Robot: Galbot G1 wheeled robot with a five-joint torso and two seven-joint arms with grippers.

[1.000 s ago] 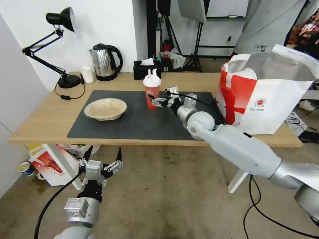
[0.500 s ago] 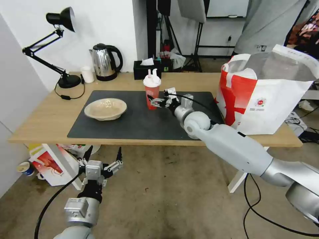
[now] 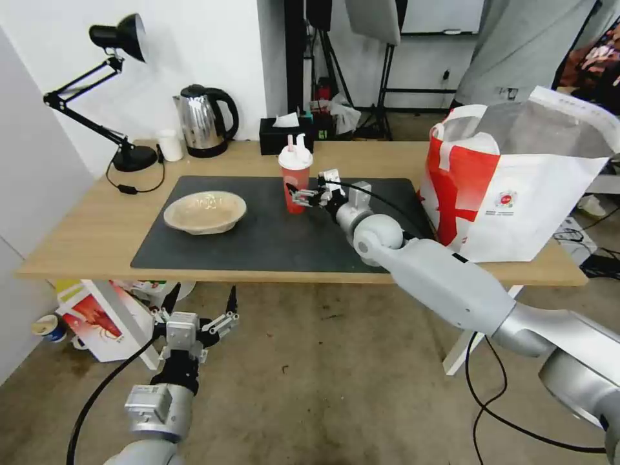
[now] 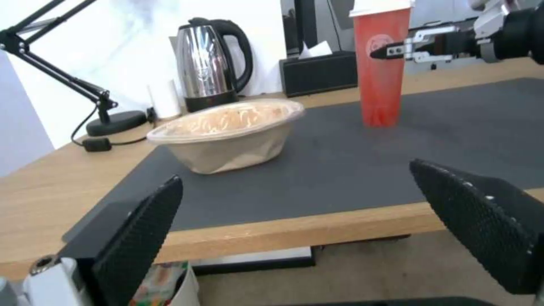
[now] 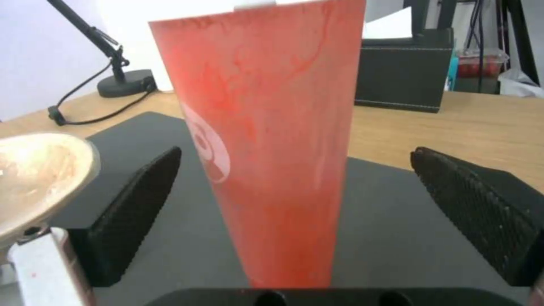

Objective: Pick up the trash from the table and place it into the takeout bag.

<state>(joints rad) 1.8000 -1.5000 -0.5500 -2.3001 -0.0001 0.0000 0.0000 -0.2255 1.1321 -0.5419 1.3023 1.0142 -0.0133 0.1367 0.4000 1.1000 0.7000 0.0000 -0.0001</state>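
- Since a second ago the right arm has shifted only slightly, keeping the right gripper (image 3: 302, 196) at the red drink cup (image 3: 295, 181); earlier it was already at the cup.
- The right gripper's fingers are spread apart, one on each side of the cup (the right wrist view shows a clear gap between each black pad (image 5: 142, 204) and the cup wall (image 5: 272, 140)), so nothing is clamped.
- The cup stands upright on the dark grey mat (image 3: 271, 239), near the mat's far edge, its white lid on.
- The tan pulp bowl (image 3: 205, 211) sits on the mat's left part, well apart from the cup.
- The takeout bag (image 3: 516, 187) stands open at the table's right end, silver lining visible.
- The left gripper (image 3: 197, 310) hangs below the table's near edge, over the floor, fingers apart and holding nothing (unchanged from the earlier frames); its wrist view looks across the bowl (image 4: 229, 134) toward the cup (image 4: 382, 63).
- Along the table's far side stand a black desk lamp (image 3: 110, 97), a steel kettle (image 3: 205, 121), a small white cup (image 3: 170, 144) and a black tissue box (image 3: 285, 134).
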